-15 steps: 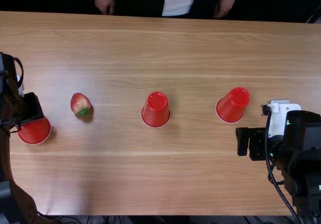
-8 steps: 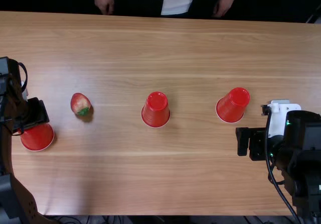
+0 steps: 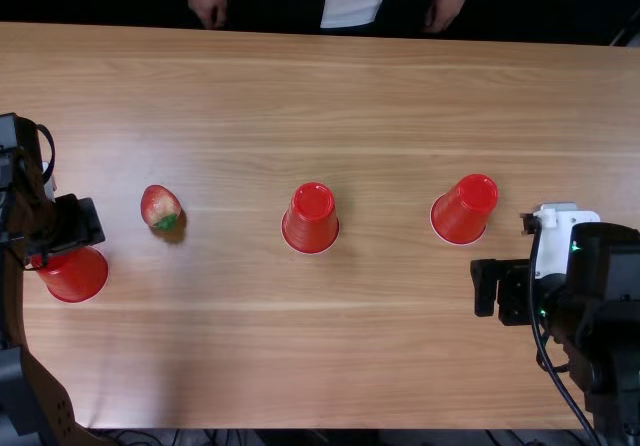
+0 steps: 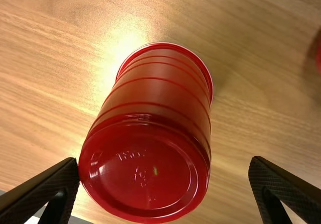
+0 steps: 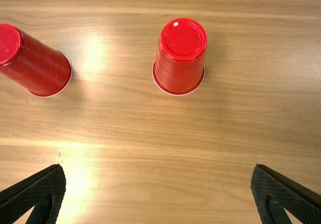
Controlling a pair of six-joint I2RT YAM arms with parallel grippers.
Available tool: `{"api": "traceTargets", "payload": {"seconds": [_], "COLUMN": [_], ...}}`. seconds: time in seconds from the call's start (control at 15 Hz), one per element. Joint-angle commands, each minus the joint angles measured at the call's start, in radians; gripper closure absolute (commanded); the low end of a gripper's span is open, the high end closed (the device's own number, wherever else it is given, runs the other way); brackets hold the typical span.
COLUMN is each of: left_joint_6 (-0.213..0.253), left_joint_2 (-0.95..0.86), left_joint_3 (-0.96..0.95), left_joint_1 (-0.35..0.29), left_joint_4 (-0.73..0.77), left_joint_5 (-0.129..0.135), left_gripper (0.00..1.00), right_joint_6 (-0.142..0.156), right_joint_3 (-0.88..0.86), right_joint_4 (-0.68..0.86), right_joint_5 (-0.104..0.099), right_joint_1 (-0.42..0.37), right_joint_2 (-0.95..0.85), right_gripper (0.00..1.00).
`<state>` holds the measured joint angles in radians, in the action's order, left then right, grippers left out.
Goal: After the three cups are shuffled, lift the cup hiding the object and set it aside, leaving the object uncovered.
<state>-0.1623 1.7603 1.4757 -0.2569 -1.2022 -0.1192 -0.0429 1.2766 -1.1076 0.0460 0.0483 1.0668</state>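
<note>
Strawberry (image 3: 160, 207), a red toy fruit with a green cap, lies uncovered on the light brown wooden tabletop (image 3: 350, 96), so the reveal looks done. Near it, toward the tabletop's left end, the upturned red plastic cup (image 3: 72, 274) stands on its rim, apparently parked there to keep the fruit in plain sight. The left hand (image 4: 163, 166) straddles this cup with fingers spread wide, gripping nothing. The right hand (image 5: 158, 173) is equally wide and empty, facing the 2 other upturned cups, the middle cup (image 3: 311, 218) and the right-side cup (image 3: 463, 209). Glare patches mark the pale grain; beyond the far edge the room is dark.

A light wooden table (image 3: 400, 96) carries three upside-down red cups (image 3: 310, 218) and a strawberry (image 3: 160, 207).
</note>
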Motion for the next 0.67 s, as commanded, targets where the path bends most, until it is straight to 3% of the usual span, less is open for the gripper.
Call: {"api": "traceTargets", "payload": {"seconds": [0.0,0.13,0.6], "left_joint_6": [-0.013,-0.014,-0.014], "left_joint_2": [-0.042,-0.168,-0.392], "left_joint_3": [0.026,0.095,0.115], "left_joint_1": [-0.001,0.008,0.291], "left_joint_4": [-0.002,-0.003,-0.007], "left_joint_5": [0.005,0.007,0.005], "left_gripper": [0.0,0.0,0.0], "right_joint_6": [0.004,0.006,0.006], "right_joint_3": [0.032,0.032,0.018], "right_joint_4": [0.0,0.0,-0.003], "right_joint_5": [0.007,0.007,0.007], "right_joint_1": [0.015,0.015,0.018], "right_joint_2": [-0.001,-0.002,-0.022], "right_gripper": [0.0,0.0,0.0]}}
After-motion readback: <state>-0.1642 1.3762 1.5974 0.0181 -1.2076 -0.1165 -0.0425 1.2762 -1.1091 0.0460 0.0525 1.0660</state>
